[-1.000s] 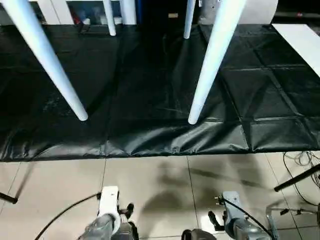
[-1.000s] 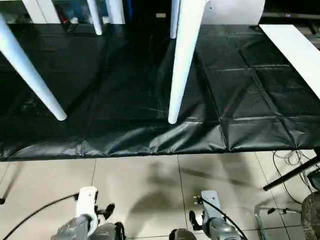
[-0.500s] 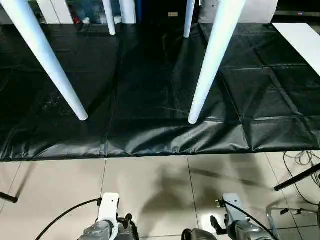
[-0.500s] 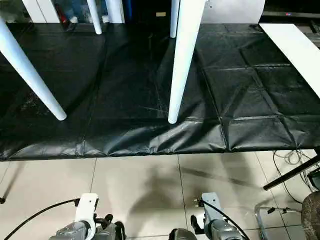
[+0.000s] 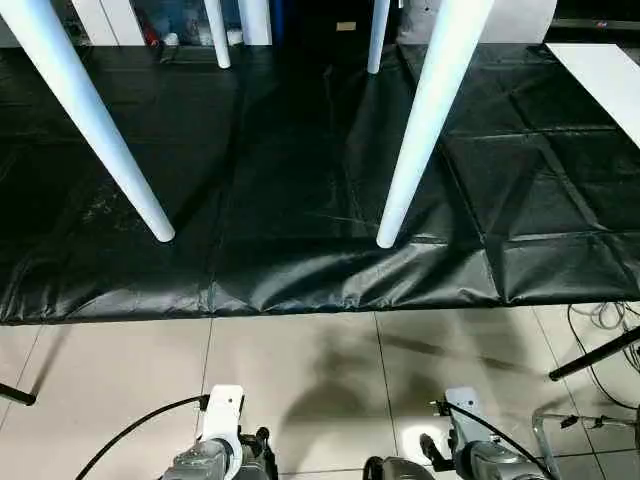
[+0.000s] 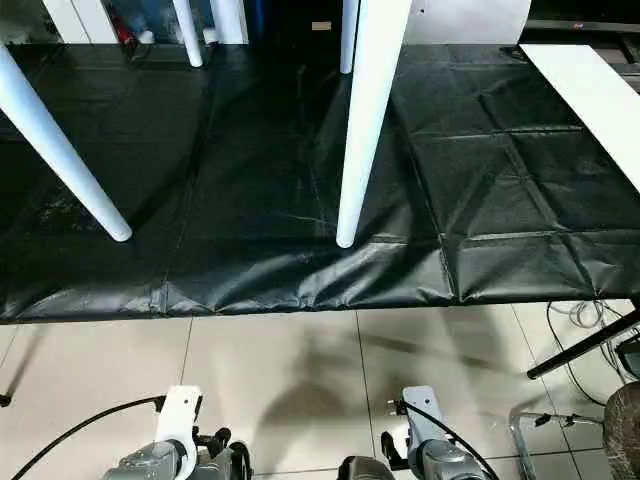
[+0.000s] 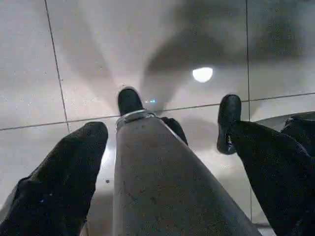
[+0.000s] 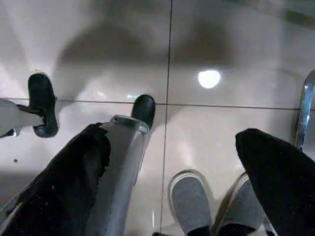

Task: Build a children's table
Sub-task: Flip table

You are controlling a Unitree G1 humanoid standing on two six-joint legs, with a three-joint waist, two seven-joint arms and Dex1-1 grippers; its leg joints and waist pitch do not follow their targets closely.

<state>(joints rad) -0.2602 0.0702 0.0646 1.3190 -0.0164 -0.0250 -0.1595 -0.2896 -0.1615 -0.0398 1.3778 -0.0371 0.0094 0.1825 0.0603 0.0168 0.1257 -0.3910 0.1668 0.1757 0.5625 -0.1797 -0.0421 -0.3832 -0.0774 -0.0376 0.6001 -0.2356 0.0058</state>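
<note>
Table legs (image 5: 425, 120) look light, stiff, slick plastic; w/ all four standing on the black mat (image 5: 300, 200), best hold is mid-leg. Left tool (image 7: 162, 132) & right tool (image 8: 172, 162) both hang apart, empty.

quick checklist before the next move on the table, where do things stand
1. Near legs planted: the near left leg and near right leg both end with their tips on the black mat. ok
2. Far legs planted: two far legs show at the mat's far edge, but where their tips rest is hard to read. cannot tell
3. Tabletop seated on the legs: out of frame above. cannot tell
4. Left pincer free: fingers apart, nothing between them, tiled floor below. ok
5. Right pincer free: fingers apart, holding nothing. ok
6. Space by the right pincer: a person's grey shoes stand close. not ok
</note>
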